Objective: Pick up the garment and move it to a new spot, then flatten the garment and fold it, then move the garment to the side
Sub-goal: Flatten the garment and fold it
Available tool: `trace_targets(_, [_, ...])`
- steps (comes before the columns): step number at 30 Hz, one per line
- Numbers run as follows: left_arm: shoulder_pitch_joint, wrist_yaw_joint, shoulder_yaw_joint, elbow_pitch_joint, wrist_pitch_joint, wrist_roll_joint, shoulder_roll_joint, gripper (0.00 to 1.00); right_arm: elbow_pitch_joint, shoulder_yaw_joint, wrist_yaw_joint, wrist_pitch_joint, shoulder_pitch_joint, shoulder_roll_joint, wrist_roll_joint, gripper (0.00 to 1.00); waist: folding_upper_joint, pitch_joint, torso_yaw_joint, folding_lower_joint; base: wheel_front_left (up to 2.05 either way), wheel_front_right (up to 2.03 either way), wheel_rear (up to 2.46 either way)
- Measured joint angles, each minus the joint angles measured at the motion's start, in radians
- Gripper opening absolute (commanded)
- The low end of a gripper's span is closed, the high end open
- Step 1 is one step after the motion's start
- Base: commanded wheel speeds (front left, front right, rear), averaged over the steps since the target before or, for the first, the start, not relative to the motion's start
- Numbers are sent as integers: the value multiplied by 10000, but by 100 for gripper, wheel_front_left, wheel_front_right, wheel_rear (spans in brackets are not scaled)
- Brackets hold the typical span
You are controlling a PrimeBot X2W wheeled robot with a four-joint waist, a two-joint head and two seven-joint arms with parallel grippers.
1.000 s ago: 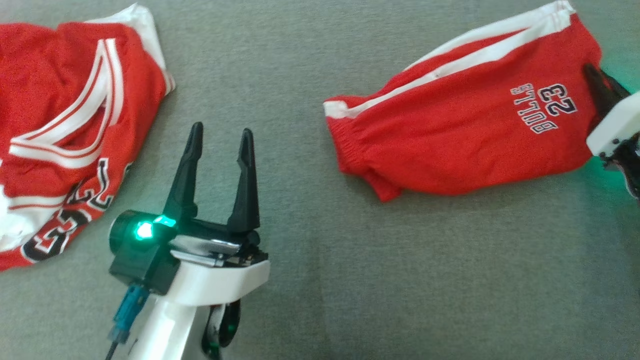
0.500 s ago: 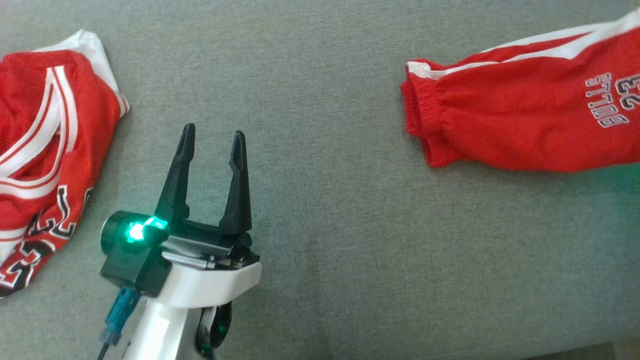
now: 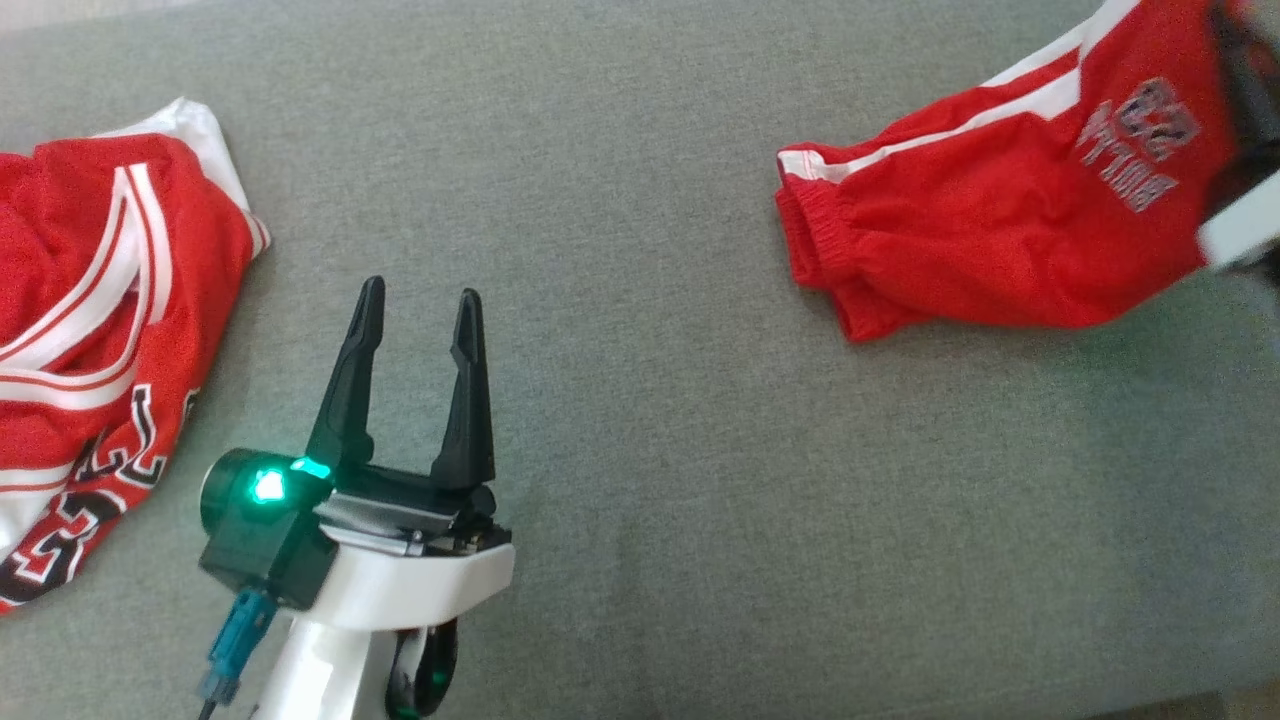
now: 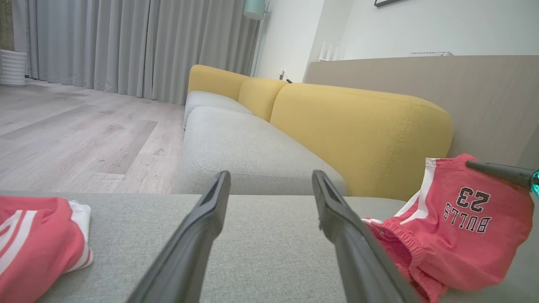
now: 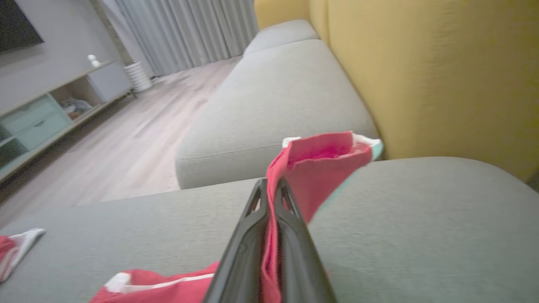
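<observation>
Two fingers of the right gripper (image 5: 271,185) pinch an edge of the red shorts (image 3: 980,240), trailing limp on the sofa (image 3: 700,450); seemingly light, floppy, best gripped at hems; left gripper (image 3: 420,292) gapes empty.

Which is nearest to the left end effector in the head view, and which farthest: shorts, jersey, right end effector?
1. Jersey, at the left edge.
2. Shorts, upper right.
3. Right end effector, shut on the shorts' far end, top right corner.

A home living room: grey-and-yellow sofa (image 4: 261,147), long grey curtains (image 4: 126,46), wooden floor (image 4: 63,134), low sideboard (image 5: 38,122).
</observation>
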Motion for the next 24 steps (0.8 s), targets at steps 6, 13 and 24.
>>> trace_targets(6, [43, 61, -10, 4, 0, -90, -10, 100, -1852, 15, 0, 499, 922, 1014, -750, 0, 0, -155, 113, 0, 0, 0, 0])
trace_targets(13, [161, 73, -36, 36, 0, -136, -12, 100, -2957, 779, 0, 1358, 1800, 2493, -1425, 0, 0, -182, 277, 0, 0, 0, 0])
trace_targets(24, [223, 234, -75, 142, 0, -265, -15, 100, -3127, 203, 0, 117, 2997, 3442, -2723, 100, 0, -518, 475, 0, 0, 0, 0])
